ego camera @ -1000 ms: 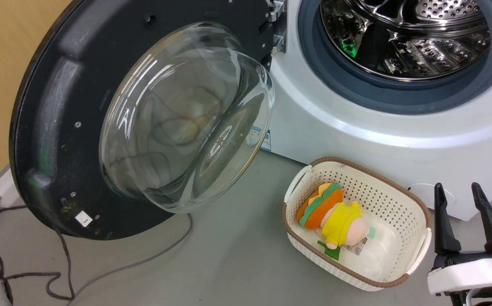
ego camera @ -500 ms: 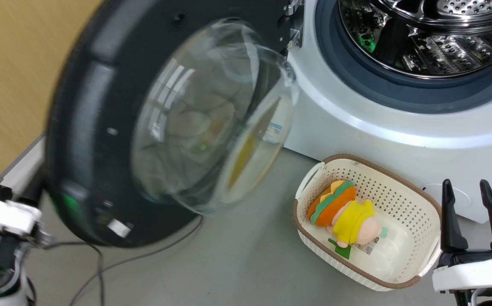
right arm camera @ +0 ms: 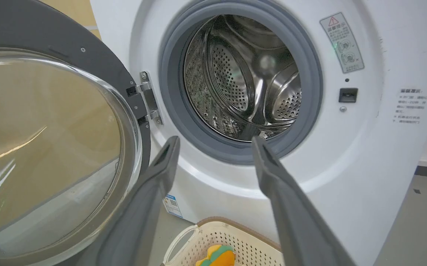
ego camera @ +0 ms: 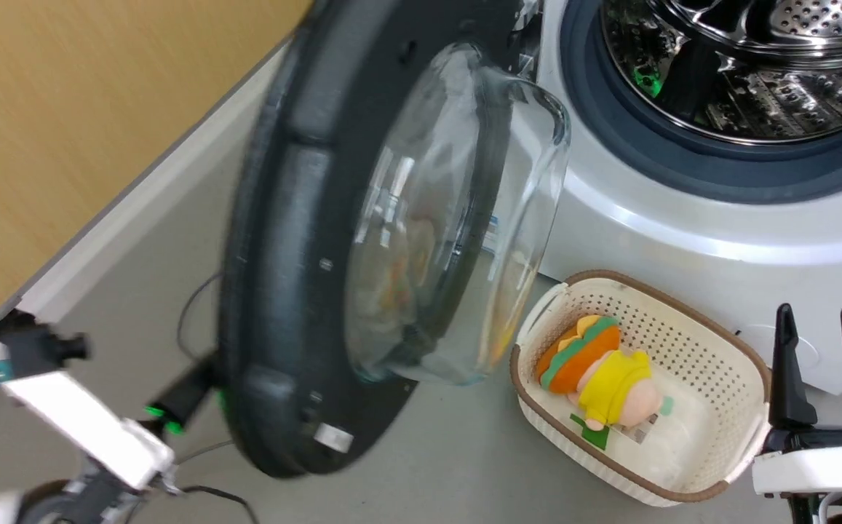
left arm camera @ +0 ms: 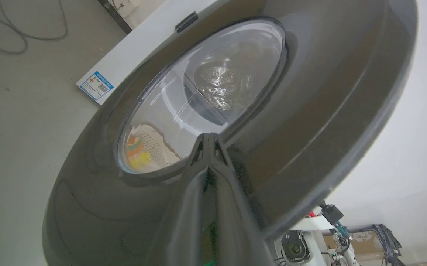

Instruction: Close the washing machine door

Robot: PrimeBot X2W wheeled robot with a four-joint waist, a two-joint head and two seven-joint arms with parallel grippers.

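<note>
Your round door with the glossy black rim and bulging glass bowl has swung from wide open to about halfway toward the white front-loading washing machine, driven by your clenched left hand on its outer face (right hand idle, fingers spread), so keep pushing.

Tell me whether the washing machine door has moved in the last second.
Yes. The washing machine door has swung right, toward the washing machine; its glass now nearly meets the basket.

Glossy black-rimmed washing machine door (clear glass bowl), shiny perforated steel drum
</note>
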